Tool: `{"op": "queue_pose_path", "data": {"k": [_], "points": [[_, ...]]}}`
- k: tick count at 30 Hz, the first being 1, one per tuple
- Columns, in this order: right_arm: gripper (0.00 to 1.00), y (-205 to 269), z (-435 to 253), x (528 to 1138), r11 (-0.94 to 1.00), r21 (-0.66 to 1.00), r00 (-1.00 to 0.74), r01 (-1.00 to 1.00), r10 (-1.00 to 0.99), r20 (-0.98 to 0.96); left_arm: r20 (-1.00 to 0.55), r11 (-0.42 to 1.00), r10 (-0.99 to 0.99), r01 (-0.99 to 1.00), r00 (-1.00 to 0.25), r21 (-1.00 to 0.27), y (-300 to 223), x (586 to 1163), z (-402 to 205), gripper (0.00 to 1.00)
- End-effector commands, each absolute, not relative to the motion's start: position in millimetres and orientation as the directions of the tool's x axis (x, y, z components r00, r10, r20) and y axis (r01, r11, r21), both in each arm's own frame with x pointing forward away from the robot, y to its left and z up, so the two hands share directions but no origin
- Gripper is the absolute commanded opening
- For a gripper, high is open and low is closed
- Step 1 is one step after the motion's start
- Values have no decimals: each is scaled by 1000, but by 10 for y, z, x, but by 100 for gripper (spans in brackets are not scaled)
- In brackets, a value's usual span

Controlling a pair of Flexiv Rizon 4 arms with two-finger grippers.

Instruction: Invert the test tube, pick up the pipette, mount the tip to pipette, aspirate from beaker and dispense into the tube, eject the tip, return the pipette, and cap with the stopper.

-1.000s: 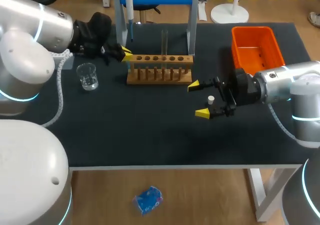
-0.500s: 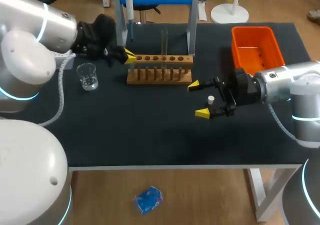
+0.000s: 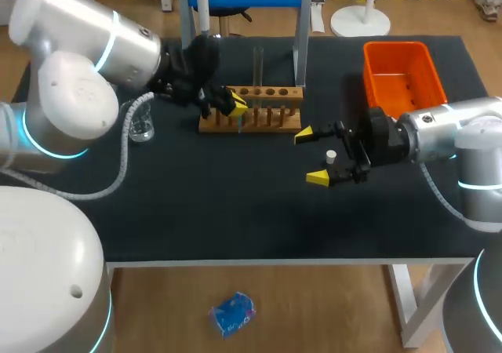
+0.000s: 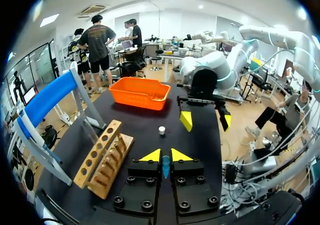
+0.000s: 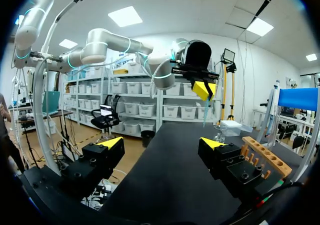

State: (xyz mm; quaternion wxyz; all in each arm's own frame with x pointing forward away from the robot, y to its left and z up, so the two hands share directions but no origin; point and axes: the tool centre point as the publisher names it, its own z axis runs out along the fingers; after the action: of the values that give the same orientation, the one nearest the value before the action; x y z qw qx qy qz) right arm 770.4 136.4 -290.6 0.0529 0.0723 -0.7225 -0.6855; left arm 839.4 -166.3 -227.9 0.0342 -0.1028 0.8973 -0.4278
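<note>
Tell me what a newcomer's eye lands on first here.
The bright orange bin stands out at the far right of the dark table. Next come the left hand, by the wooden rack, shut on a blue pipette tip, and the open right hand flanking a white stopper.

Lab: test-tube rack [image 3: 259, 118], beaker [image 3: 140, 128].

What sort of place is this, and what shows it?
Probably a robot lab's chemistry bench: a rack, a beaker, and a left arm and right arm over the table.
</note>
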Motion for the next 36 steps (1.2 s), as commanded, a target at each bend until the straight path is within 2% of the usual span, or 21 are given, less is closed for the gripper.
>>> {"op": "queue_pose_path", "data": {"k": [1,13,36], "points": [[100,1423,-2930,7778,42,999,-983,-21,-180,-13,13,604,-209,-140,-978,-784,-1810,8302,-2328,0],[100,1569,-2896,8007,27,999,-991,25,-127,28,8,596,-167,-107,-986,-796,-2066,8113,-2359,0],[100,1929,-2816,8143,7,1000,-991,12,-132,13,22,591,-137,-99,-990,-800,-2201,8150,-2405,0]]}}
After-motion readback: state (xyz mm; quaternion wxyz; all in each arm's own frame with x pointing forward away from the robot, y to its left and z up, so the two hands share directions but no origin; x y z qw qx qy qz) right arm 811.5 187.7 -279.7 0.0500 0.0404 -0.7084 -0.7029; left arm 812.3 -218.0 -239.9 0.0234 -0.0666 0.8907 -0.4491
